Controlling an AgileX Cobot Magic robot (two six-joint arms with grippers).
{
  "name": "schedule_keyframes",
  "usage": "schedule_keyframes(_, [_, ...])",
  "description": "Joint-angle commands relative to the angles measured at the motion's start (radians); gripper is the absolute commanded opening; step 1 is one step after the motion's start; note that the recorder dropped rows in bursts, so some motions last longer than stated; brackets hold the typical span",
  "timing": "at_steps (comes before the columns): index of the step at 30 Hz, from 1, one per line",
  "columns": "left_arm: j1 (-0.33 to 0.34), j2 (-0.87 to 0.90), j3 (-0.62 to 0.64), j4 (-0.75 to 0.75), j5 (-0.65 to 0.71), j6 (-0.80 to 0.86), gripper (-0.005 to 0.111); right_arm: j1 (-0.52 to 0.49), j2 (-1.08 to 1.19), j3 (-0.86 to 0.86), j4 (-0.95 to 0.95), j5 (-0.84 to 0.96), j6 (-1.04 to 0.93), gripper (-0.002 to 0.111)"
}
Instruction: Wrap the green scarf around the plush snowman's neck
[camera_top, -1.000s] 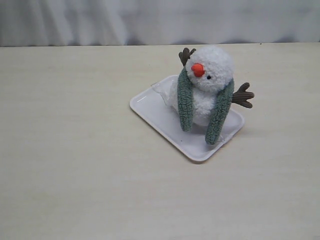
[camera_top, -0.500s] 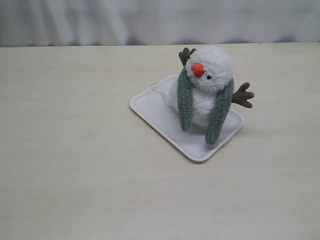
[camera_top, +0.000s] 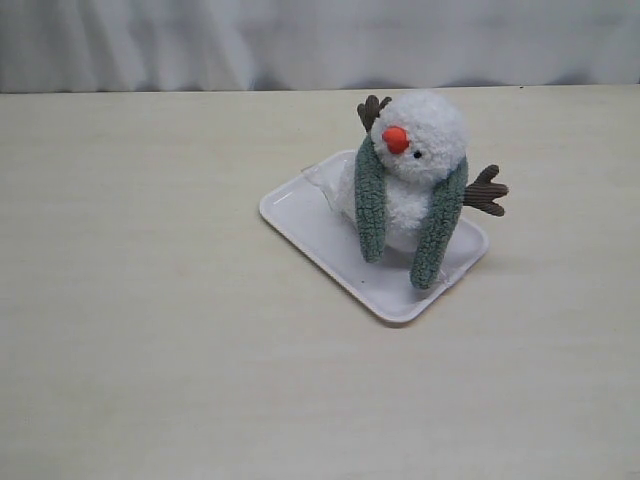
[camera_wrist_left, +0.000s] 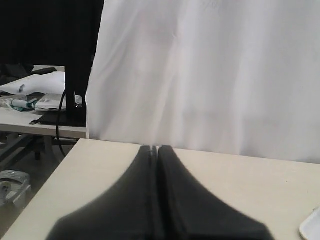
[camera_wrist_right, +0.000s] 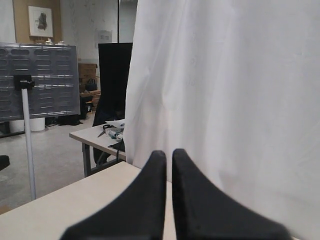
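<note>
Both left gripper (camera_wrist_left: 155, 149) and right gripper (camera_wrist_right: 169, 153) sit closed, empty; middle of green scarf (camera_top: 438, 235) hides behind plush snowman (camera_top: 432, 125)

place: lab-like workroom | signs: white curtain backdrop (camera_wrist_right: 225, 90), cluttered desk (camera_wrist_right: 97, 134), perforated metal panel (camera_wrist_right: 37, 80), dark monitor (camera_wrist_right: 114, 75)

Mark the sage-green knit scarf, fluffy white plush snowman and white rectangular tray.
sage-green knit scarf (camera_top: 438, 235), exterior view, one hanging end.
fluffy white plush snowman (camera_top: 435, 128), exterior view, head.
white rectangular tray (camera_top: 318, 238), exterior view, bare floor.
</note>
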Motion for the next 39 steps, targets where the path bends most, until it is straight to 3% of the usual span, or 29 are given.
schedule_keyframes(1, [0.003, -0.003, 0.062, 0.009, -0.084, 0.001, 0.000, 0.002, -0.008, 0.005, 0.000, -0.002, 0.002, 0.004])
schedule_keyframes(6, [0.002, -0.003, 0.091, 0.013, -0.142, 0.085, 0.000, 0.002, -0.008, 0.005, 0.000, -0.002, 0.002, 0.004])
schedule_keyframes(13, [-0.062, -0.003, 0.091, 0.048, -0.021, 0.093, 0.000, 0.002, -0.008, 0.005, 0.000, -0.002, 0.002, 0.004])
schedule_keyframes(21, [-0.064, -0.003, 0.091, 0.063, 0.153, 0.093, 0.000, 0.002, -0.008, 0.005, 0.000, -0.002, 0.002, 0.004])
schedule_keyframes(39, [-0.064, -0.003, 0.091, 0.063, 0.146, 0.093, 0.000, 0.002, -0.008, 0.005, 0.000, -0.002, 0.002, 0.004])
